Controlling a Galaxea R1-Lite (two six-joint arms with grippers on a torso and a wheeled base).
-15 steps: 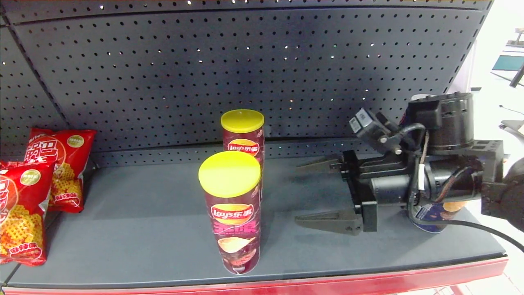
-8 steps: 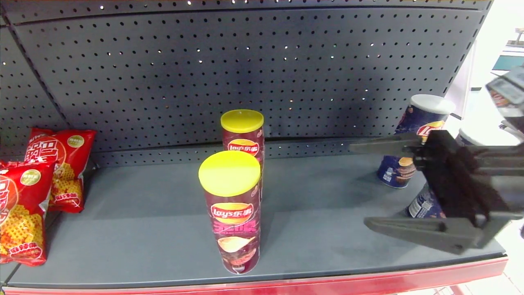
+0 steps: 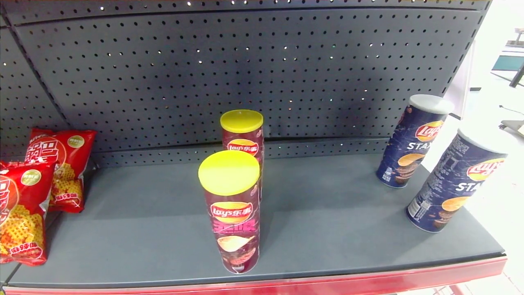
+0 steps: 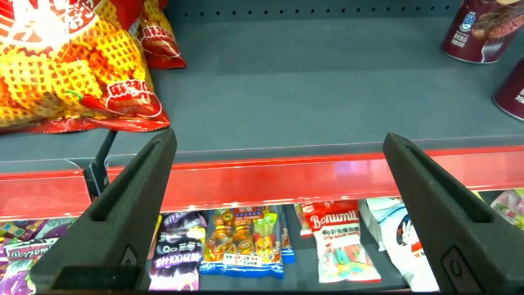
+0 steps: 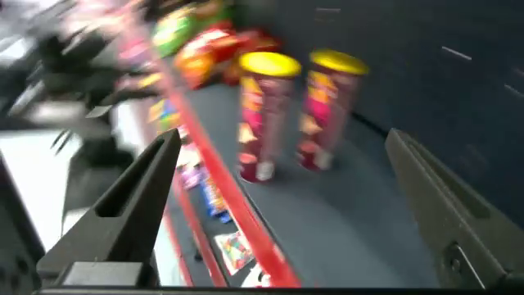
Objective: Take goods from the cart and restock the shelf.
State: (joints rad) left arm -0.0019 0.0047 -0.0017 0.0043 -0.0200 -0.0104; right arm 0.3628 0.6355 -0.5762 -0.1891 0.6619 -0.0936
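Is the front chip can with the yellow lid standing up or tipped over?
Standing up: the can rests on its bottom on the shelf, with its lid on top.

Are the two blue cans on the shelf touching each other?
Apart. The head view shows bare shelf between the rear blue can and the front blue can.

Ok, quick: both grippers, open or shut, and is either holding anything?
Left gripper: open, holding nothing.
Right gripper: open, holding nothing.
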